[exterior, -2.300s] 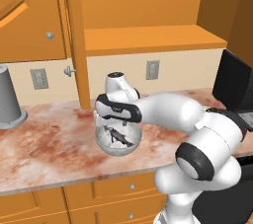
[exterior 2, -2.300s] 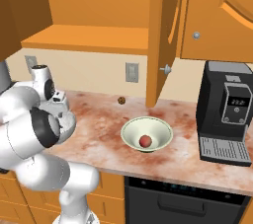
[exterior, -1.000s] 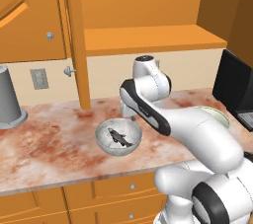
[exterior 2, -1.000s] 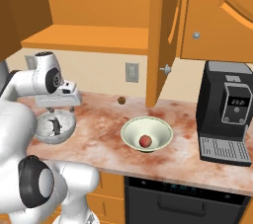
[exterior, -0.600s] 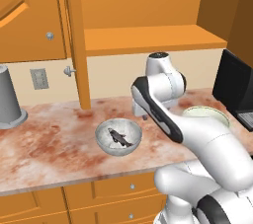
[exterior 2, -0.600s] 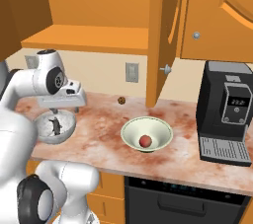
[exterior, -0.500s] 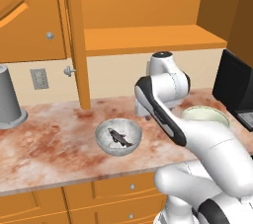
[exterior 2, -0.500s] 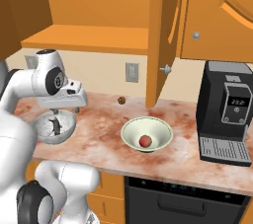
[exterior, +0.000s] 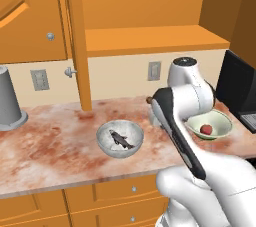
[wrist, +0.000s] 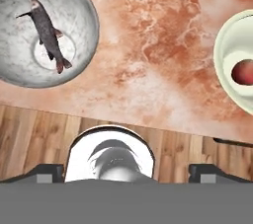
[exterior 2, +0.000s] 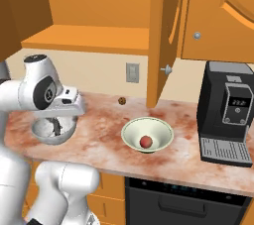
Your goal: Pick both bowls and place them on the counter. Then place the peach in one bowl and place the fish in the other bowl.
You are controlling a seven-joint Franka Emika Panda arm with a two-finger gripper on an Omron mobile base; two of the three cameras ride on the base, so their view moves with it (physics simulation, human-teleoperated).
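Bowls are seen on the counter in the left base view: the grey marbled bowl near the middle with the fish lying in it, and the pale green bowl to the right with the peach inside. Compared with a second ago, the arm has been swung further right, away from the grey bowl, so that bowl and fish are now fully uncovered. The fish's long axis is laid diagonally, from far left to near right.

From the right base view, the pale green bowl with the peach is found at the centre of the counter, and the grey bowl at the left, partly hidden behind the robot's hand.

In the hand view, the gripper is spread fully wide, with nothing held or touched. The grey bowl is placed at upper left, the fish crossing its bottom, tail fin toward the lower right of the picture. The green bowl and peach are cut by the right edge.
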